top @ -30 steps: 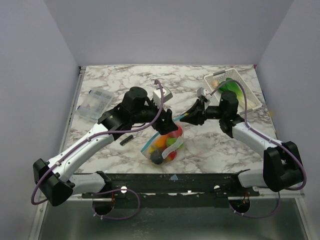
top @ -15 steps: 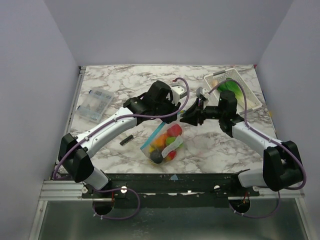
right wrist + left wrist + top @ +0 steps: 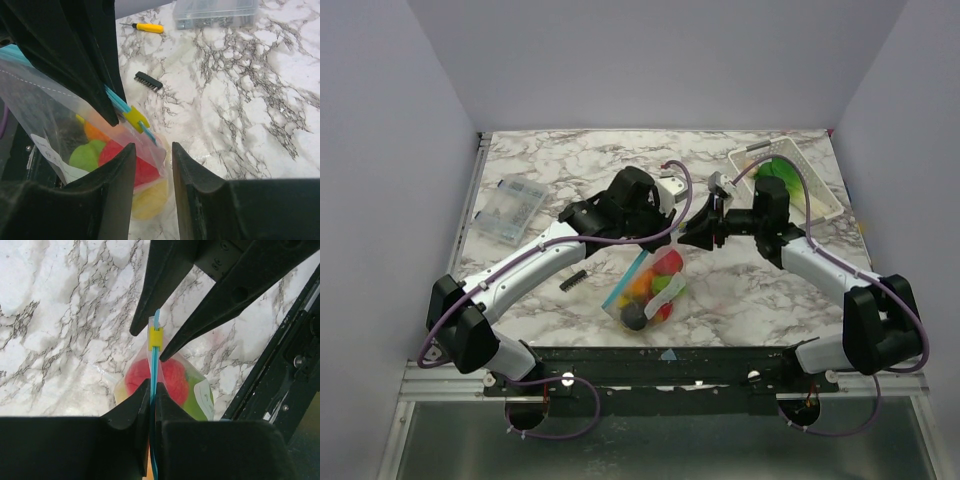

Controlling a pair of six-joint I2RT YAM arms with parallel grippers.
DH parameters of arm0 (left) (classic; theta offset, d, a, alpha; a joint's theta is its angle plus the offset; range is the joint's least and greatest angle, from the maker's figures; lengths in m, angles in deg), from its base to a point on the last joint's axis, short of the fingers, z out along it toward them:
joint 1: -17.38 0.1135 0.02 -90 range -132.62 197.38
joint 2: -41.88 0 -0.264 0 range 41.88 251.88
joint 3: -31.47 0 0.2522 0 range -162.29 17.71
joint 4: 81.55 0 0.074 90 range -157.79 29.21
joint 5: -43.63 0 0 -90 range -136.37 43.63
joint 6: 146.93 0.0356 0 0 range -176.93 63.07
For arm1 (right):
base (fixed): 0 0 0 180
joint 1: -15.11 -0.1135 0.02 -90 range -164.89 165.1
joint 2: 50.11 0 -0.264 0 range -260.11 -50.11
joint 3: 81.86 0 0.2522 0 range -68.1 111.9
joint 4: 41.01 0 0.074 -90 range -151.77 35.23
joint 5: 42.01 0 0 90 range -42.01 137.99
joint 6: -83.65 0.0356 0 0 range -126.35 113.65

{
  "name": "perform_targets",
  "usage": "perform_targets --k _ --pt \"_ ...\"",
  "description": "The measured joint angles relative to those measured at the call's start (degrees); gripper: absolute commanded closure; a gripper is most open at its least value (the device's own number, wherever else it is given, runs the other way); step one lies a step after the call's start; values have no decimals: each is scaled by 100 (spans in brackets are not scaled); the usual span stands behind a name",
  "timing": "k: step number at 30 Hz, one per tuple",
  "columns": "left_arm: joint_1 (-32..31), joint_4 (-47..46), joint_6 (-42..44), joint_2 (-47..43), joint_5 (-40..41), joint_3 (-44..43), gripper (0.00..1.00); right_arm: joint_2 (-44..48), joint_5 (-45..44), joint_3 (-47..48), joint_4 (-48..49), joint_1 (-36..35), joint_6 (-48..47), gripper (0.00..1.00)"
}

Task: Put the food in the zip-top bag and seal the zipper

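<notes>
The zip-top bag (image 3: 665, 290) lies on the marble, its mouth end lifted toward the two grippers. Inside it the food (image 3: 642, 285) shows red, yellow, orange, green and one dark piece. My left gripper (image 3: 152, 386) is shut on the teal zipper (image 3: 153, 367), just behind a yellow slider (image 3: 155, 338). My right gripper (image 3: 152, 150) faces it, jaws open, with the bag's end corner (image 3: 155, 155) between the fingers. The slider (image 3: 135, 117) sits just above that gap. In the top view both grippers (image 3: 672, 222) (image 3: 688, 232) meet over the bag's far end.
A white basket (image 3: 820, 205) holding something green (image 3: 778, 172) stands at the back right. A clear lidded box (image 3: 510, 208) sits at the left. A small black bar (image 3: 572, 281) lies left of the bag. A yellow screwdriver (image 3: 145, 27) lies near the box.
My left arm swung right to the bag's mouth and its jaws closed on the zipper. The right jaws widened a little.
</notes>
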Motion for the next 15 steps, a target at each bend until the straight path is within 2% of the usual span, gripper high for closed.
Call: perform_targets --k 6,12,13,14,15 --pt "0 -133 -9 0 -323 2 95 -140 90 81 37 -7 28 58" --pt "46 -243 -61 0 -704 2 96 -164 297 81 195 -37 90 59" --pt "70 -249 -72 0 -756 2 96 -164 337 81 225 -48 92 62" --pt "87 -251 -85 0 -802 2 96 -164 367 81 251 -57 94 73" --pt "107 -251 -98 0 -841 2 96 -164 409 79 280 -68 90 87"
